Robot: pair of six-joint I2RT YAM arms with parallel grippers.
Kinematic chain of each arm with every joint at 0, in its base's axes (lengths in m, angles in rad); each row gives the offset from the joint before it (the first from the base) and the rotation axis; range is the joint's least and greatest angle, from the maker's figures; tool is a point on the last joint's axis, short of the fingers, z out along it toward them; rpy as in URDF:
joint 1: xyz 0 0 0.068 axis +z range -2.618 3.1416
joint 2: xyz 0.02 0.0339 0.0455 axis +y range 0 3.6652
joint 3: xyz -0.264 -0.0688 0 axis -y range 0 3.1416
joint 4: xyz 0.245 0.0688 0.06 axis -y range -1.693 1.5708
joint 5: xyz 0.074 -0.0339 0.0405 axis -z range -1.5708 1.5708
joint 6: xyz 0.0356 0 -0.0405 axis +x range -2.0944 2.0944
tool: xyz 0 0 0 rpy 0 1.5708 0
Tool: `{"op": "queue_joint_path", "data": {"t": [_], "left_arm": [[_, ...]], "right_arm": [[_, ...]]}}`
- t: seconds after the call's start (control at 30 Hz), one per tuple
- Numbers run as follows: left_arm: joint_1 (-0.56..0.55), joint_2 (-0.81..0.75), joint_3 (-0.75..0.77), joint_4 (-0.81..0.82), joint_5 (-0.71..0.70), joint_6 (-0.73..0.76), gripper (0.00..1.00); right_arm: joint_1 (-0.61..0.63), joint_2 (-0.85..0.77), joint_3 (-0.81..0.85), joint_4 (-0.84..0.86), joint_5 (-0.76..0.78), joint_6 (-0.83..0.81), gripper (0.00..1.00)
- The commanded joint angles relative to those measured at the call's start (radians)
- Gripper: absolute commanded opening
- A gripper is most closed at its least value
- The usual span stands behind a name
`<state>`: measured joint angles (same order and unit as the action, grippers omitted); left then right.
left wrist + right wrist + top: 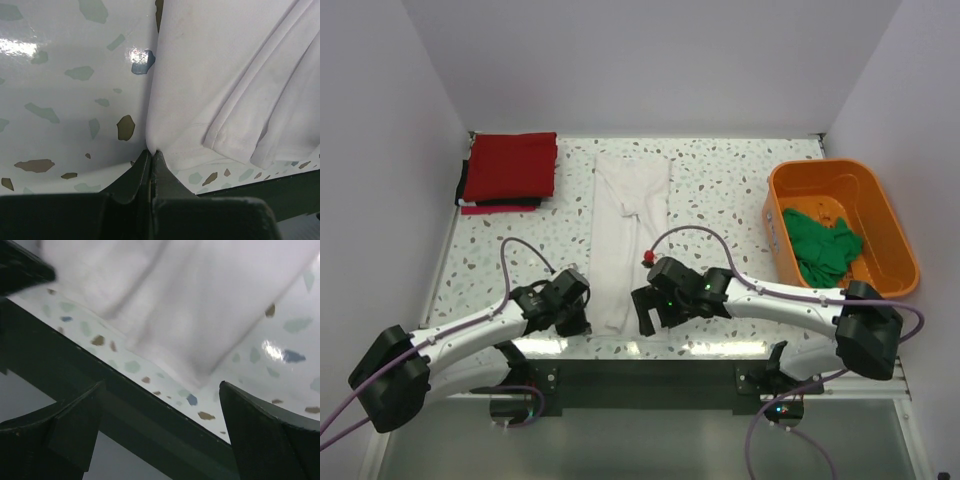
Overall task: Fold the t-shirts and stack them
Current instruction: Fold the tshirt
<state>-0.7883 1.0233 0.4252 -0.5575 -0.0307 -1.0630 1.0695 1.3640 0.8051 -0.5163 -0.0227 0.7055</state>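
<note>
Left fingers (150, 175) together, clamped on the near-left corner of the white t-shirt (225, 75), right at the hem. Right fingers (250, 425) apart, hanging just over the near-right corner, nothing between them.

The shirt is a long narrow strip with its sides folded in. It runs near to far down the middle of the table (720, 190), hem close to the near edge. Both arms at the near hem reads as setup for the crosswise fold: lift the near end, carry it far. Right needs its pinch first, else the strip likely skews.

Red t-shirt (510, 165) sits folded far left on a dark t-shirt (505, 202), probably the stack start. Green t-shirt (823, 245) is bunched in the orange tub (840, 190) at right, not folded yet.
</note>
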Motion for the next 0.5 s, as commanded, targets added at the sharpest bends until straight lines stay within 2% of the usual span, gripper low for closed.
{"op": "queue_joint_path", "data": {"t": [0.0, 0.3, 0.47], "left_arm": [[-0.006, 0.001, -0.032, -0.015, -0.014, -0.009, 0.0], [-0.008, -0.029, -0.074, 0.018, -0.003, -0.029, 0.0], [-0.006, -0.045, -0.089, 0.018, -0.008, -0.035, 0.0]], "right_arm": [[0.049, 0.03, 0.156, -0.042, 0.137, -0.119, 0.99], [0.135, 0.415, 0.475, -0.096, 0.417, -0.051, 0.99], [0.141, 0.517, 0.536, -0.125, 0.443, -0.029, 0.99]]}}
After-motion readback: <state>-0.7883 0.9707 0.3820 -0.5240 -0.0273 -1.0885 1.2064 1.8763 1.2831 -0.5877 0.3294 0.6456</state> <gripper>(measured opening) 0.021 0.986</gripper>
